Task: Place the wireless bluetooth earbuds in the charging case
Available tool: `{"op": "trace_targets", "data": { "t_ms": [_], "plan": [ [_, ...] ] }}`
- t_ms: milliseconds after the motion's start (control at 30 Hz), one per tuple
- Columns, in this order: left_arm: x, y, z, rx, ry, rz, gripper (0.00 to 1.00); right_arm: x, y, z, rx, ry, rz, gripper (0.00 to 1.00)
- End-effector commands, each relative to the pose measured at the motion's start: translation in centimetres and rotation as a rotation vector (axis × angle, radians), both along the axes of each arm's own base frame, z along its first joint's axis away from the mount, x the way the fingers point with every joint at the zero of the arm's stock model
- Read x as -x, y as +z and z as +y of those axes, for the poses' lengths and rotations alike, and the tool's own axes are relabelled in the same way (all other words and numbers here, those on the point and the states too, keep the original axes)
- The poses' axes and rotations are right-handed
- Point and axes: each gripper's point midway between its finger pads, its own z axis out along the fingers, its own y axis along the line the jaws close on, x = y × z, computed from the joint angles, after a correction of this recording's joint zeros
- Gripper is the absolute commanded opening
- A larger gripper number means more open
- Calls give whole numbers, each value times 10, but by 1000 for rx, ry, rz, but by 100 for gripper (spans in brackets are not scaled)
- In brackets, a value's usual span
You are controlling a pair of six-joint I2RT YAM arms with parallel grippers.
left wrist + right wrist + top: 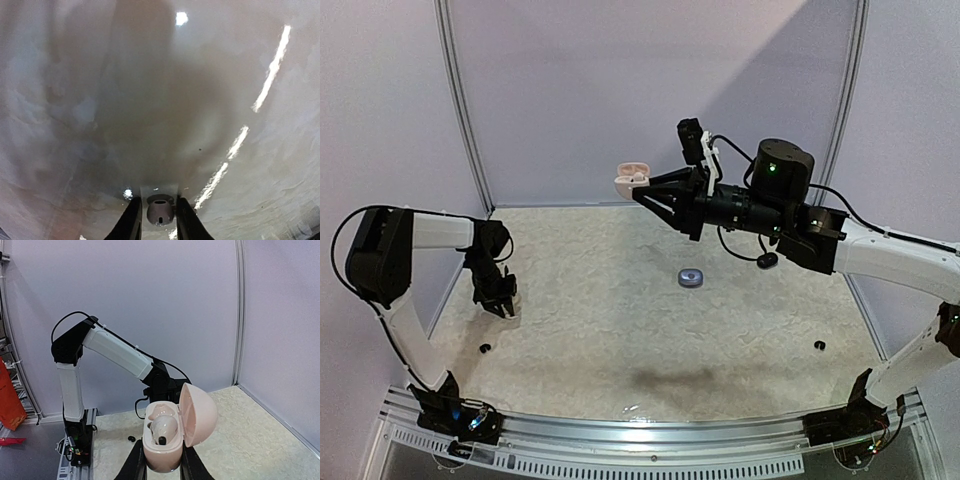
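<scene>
Right wrist: right gripper [163,447] pinches open case [197,415] aloft for loading; left gripper [157,202] jaws flank bud [160,212] on table [150,100], grip unclear.

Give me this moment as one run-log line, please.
left fingers flank earbud on table | right fingers hold open charging case, one bud inside | grey case on table

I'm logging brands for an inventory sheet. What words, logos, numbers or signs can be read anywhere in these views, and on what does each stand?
None: no text is readable in any view.
Pink charging case, open in the right gripper: plain, no marking visible.
Earbud between the fingers of the left gripper: no lettering visible.
Small grey case in the top view: too small to tell.
Orange object at the frame edge: no lettering visible.
</scene>
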Motion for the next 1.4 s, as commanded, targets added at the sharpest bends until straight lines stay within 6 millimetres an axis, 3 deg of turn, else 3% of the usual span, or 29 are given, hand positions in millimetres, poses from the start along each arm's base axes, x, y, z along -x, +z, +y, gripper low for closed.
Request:
{"op": "trace_targets", "data": {
  "t_ms": [0,267,467,700,1100,1267,1367],
  "plan": [
    [1,3,-1,24,32,-22,23,3,7,3,-8,27,1,0],
    [0,-4,-3,30,22,0,11,4,10,2,-7,28,-3,0],
    [-1,4,-20,53,-18,-8,7,1,5,-5,3,-14,4,0],
    [0,1,-72,66,-197,9,4,2,-3,-10,13,-28,27,0],
    [16,-6,-182,97,-532,49,3,12,-17,-26,7,-69,94,0],
    [23,-1,-225,165,-651,44,12,18,-21,-34,11,-87,107,0],
    [25,7,-241,210,-688,31,25,21,-19,-38,7,-94,107,0]
  ]
}}
